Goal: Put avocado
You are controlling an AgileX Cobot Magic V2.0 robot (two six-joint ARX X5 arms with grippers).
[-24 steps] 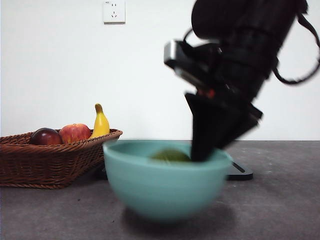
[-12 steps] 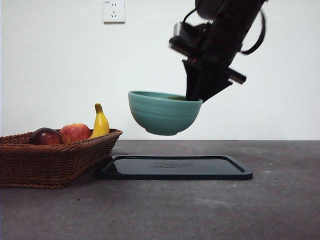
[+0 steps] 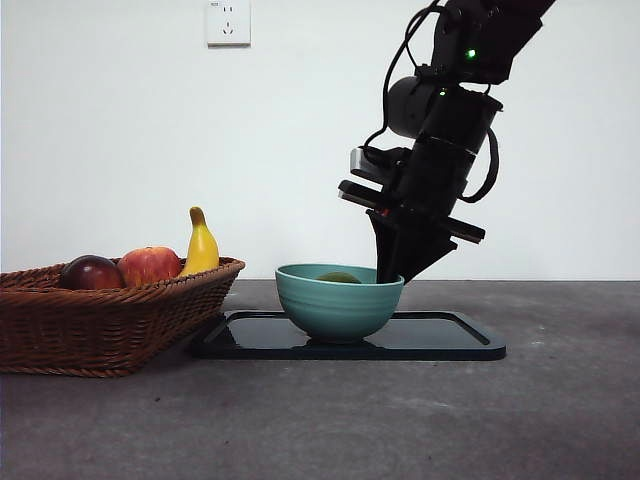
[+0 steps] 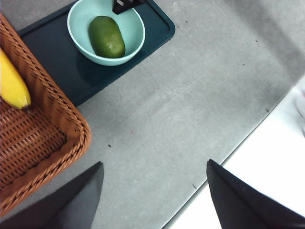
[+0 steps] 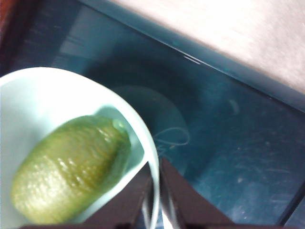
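So, nearest the front camera there's just bare grey desk. A bit further back, over at 9 o'clock, sits a wicker basket with a dark red fruit, an apple and a banana poking up out of it. Just beside the basket, more or less dead centre, is a dark tray, and a teal bowl stands on it.

The avocado is lying inside that bowl. From the front only its top shows over the rim, but both wrist views show it resting on its side in there.

The right end effector comes down from about 1 o'clock and is pinched shut on the bowl's rim on that side, one jaw inside the wall and one outside. The bowl looks like it's sitting flat on the tray, though actual contact is hard to confirm from this angle.

The left end effector is parked well off to the side, above bare desk, jaws spread wide, holding nothing.

Progress-wise: the avocado is in the bowl and the bowl is on the tray, so the job looks basically done. What's left seems to be letting go of the rim and pulling the arm away. Behind it all, a white wall with a socket up at 11 o'clock.
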